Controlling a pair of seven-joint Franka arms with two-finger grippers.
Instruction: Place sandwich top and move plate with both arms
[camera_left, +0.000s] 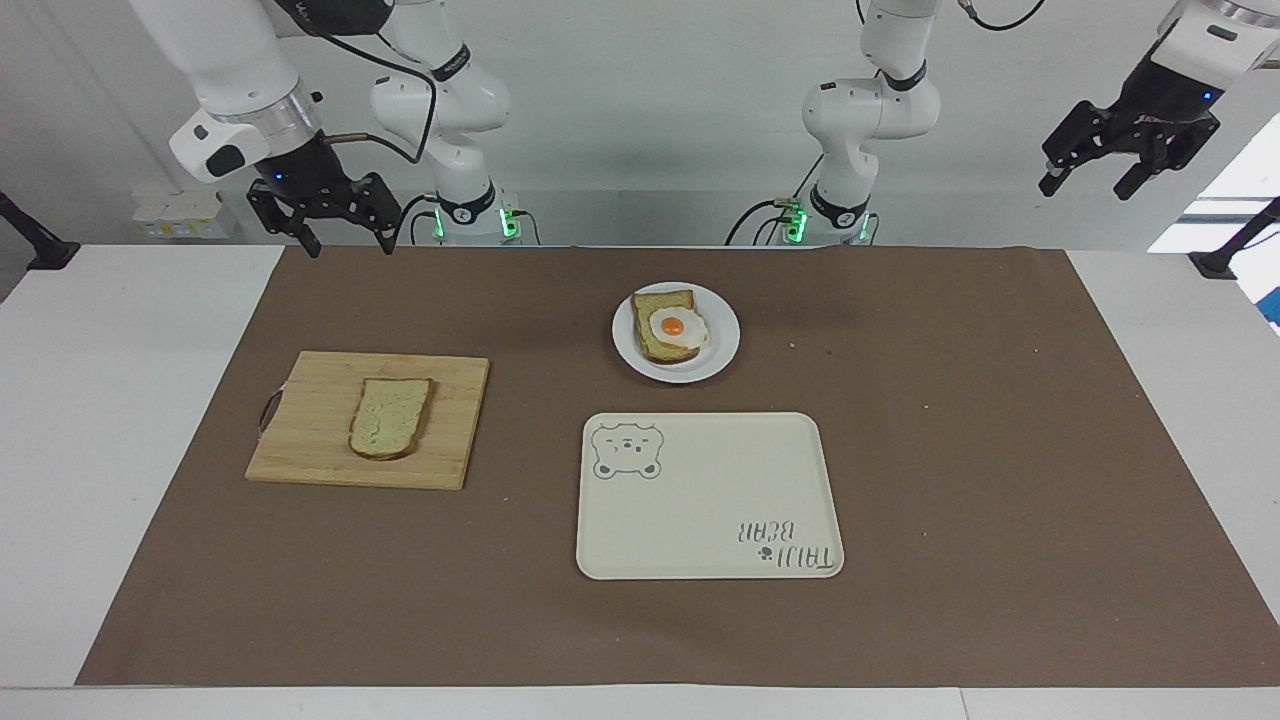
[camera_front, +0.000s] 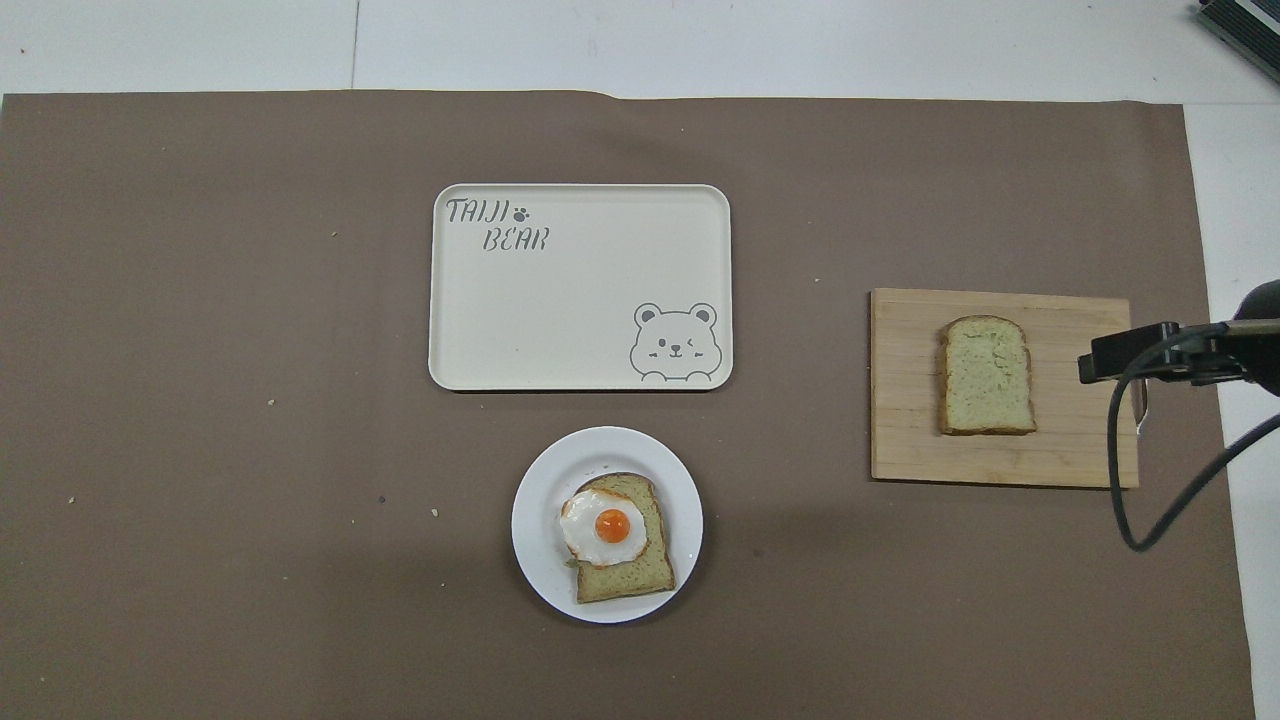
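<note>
pale sandwich top (camera_left: 391, 417) on wooden board (camera_left: 300, 440), both grippers raised, open

The surface (camera_left: 150, 420) is white under a brown mat (camera_left: 950, 450). The plate (camera_left: 722, 345) is plain white; its bread slice (camera_left: 655, 315) carries a white egg (camera_left: 677, 328) with an orange yolk. The sandwich top (camera_left: 392, 417) is pale, green-speckled and brown-crusted, on a light wooden board (camera_left: 310, 420). The cream tray (camera_left: 700, 500) bears a grey bear drawing and lettering.
</note>
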